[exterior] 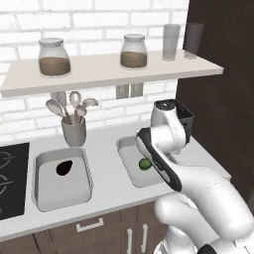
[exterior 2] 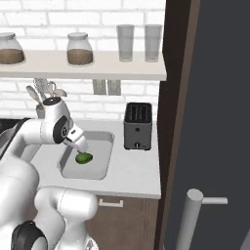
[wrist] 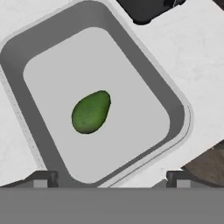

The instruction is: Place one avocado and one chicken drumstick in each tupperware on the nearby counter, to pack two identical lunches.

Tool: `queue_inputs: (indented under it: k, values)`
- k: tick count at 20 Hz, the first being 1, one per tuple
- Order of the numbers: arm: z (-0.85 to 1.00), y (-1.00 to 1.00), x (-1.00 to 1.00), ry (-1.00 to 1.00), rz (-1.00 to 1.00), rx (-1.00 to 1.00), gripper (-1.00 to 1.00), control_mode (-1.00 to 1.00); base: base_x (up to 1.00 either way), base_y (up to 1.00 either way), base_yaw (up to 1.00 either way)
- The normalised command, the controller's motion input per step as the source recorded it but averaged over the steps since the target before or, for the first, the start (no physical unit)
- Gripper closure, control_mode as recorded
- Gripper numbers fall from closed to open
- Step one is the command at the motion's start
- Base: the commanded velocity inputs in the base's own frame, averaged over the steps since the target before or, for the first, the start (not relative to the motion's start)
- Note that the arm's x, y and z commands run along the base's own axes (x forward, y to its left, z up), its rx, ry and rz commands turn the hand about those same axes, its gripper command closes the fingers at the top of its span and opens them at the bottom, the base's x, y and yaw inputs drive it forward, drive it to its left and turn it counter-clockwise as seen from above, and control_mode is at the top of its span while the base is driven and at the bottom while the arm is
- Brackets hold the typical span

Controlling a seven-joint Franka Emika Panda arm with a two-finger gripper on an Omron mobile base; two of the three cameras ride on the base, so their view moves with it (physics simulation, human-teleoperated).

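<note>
Counter (exterior: 106, 149) of pale matte stone runs under white brick, brown cabinets below. We see two shallow grey tubs with rounded corners: the right tupperware (wrist: 173, 103) holds a green avocado (wrist: 90, 112), the left tupperware (exterior: 88, 171), at its twelve o'clock, a black avocado (exterior: 63, 168). Our gripper (wrist: 111, 177) hovers empty, fingers spread wide.

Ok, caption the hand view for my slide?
Green avocado lying alone in the right tupperware, gripper above it, fingers apart.

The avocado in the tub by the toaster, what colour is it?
Bright green avocado; clearest in the hand view.
</note>
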Motion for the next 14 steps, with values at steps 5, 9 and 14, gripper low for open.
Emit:
queue_inputs:
  k: [5,9,14]
  values:
    - [0.1,0.0,-1.0,0.0,0.11,0.0,-1.0,-1.0,0.0,0.0,0.0]
    - [0.03,0.0,-1.0,0.0,0.12,0.0,-1.0,-1.0,0.0,0.0,0.0]
    - [0.0,0.0,-0.4,0.0,0.04,0.0,-1.0,1.0,-0.6,0.03,0.07]
